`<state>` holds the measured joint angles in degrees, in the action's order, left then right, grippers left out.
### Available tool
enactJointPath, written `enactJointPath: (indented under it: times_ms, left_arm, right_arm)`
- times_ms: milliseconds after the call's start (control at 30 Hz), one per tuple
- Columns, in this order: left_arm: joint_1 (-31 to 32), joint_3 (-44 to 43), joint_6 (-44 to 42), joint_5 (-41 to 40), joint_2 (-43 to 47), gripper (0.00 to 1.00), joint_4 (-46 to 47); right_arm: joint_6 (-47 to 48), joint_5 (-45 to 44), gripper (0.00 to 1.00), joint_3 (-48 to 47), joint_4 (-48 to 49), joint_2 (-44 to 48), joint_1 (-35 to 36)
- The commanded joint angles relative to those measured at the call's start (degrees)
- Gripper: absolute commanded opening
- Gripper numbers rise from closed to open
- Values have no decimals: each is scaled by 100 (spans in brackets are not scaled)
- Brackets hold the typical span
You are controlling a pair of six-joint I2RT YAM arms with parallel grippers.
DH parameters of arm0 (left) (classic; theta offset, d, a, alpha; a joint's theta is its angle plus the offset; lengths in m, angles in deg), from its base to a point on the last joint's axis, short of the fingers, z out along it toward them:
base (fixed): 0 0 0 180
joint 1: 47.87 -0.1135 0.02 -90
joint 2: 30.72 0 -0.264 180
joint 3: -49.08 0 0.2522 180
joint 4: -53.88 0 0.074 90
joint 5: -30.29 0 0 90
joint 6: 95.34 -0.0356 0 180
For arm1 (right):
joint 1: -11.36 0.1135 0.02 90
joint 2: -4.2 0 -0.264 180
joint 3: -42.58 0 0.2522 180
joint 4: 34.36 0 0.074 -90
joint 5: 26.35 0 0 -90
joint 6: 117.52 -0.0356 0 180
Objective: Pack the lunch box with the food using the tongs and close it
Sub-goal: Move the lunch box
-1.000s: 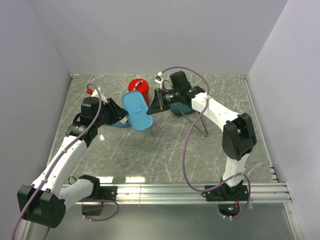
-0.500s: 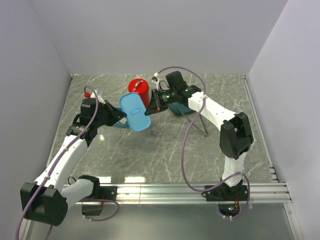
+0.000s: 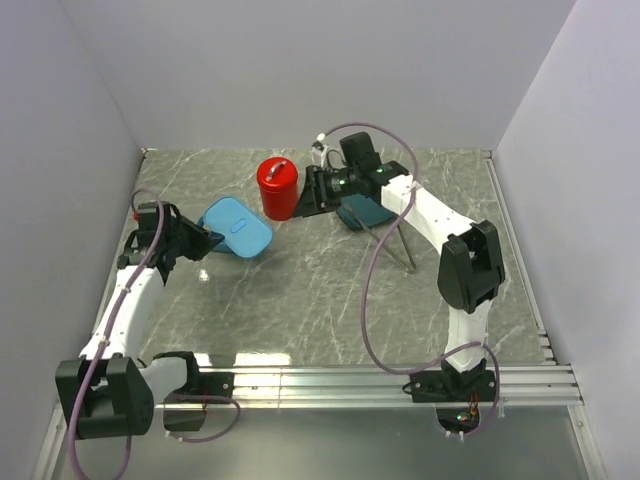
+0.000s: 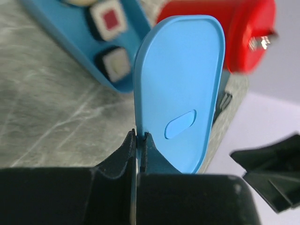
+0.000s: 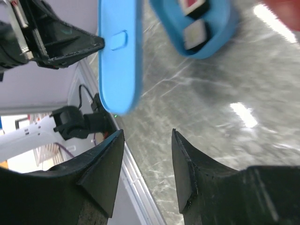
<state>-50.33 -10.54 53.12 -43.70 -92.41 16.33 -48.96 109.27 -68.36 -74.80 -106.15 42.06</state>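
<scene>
- Top view: the left gripper (image 3: 200,243), at centre left, is clamped on the near-left edge of the light-blue lid (image 3: 236,228), which lies close to flat with its oval recess facing up. What sits under the lid cannot be made out here. The right gripper (image 3: 303,197) hovers just right of a red canister (image 3: 278,187) and holds nothing. The tongs (image 3: 398,256) lie on the table (image 3: 300,300) at centre right, one end by a teal plate (image 3: 365,212), touched by neither arm
- Left wrist view: both fingers (image 4: 125,151) are pressed together on the lid's rim at lower centre. The lunch box (image 4: 77,49) is at upper left, beyond the lid, with sushi rolls (image 4: 111,18) inside
- Right wrist view: the jaws stand apart across the bottom of the frame with only table between them. The lid shows its broad face at upper left, and the open box with food is at top centre, beside the lid and not under it
- Judgement: packing looks finished and closing is in hand. The next move calls for lining the lid up over the box rim, lowering it level, then pressing it down, perhaps with the free right gripper
</scene>
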Motion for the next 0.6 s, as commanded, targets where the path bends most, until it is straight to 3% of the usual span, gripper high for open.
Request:
enactJointPath:
  times_ms: [0,267,567]
  left_arm:
    - [-281,104,648,-115,-202,0,-125]
    - [-308,210,1361,-730,-686,0,909]
    - [-247,-80,1608,-1090,-1626,0,1307]
  right_arm:
    - [7,43,52,-169,22,268,-380]
    - [227,411,52,-55,-215,329,-890]
    - [376,473,51,-125,-390,250,-925]
